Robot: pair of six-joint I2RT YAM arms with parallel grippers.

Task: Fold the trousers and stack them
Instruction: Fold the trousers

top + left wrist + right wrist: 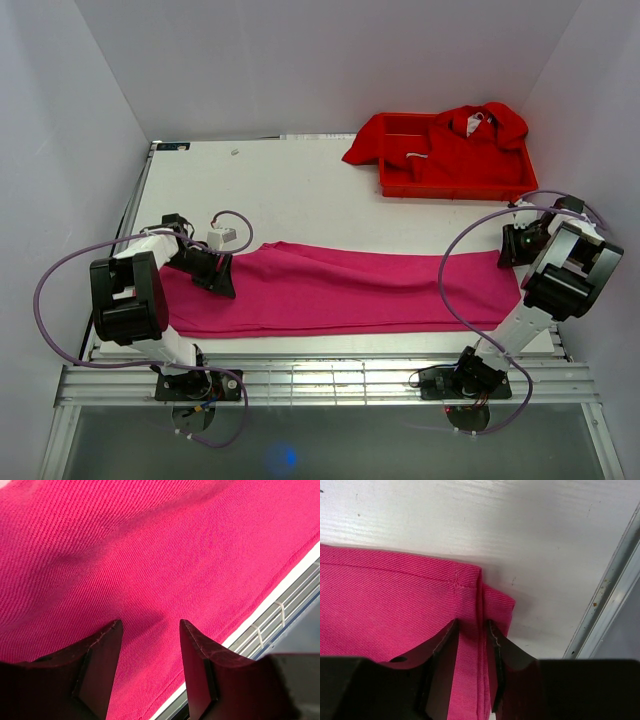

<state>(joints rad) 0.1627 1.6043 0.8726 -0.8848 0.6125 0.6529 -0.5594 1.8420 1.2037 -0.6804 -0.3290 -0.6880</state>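
Across the lower middle of the top view, the trousers (340,290) lie flat on the worktop (290,190). Their long axis runs left to right, from the lower left of the frame to right of centre. An arm sits at each end: the left gripper (216,277) is over the left end and the right gripper (513,246) is at the right end, so each arm is nearer its own end.

From the left wrist, the left jaws stand well apart and released. Pink cloth spreads beyond them and nothing is between them.

From the right wrist, the right jaws stand close together on either side of the stitched hem band (469,600) at the cloth's corner. The band runs straight up the frame between them. Whether they actually pinch it cannot be told.

The coming fold likely depends on carrying one end along that long axis toward the other.
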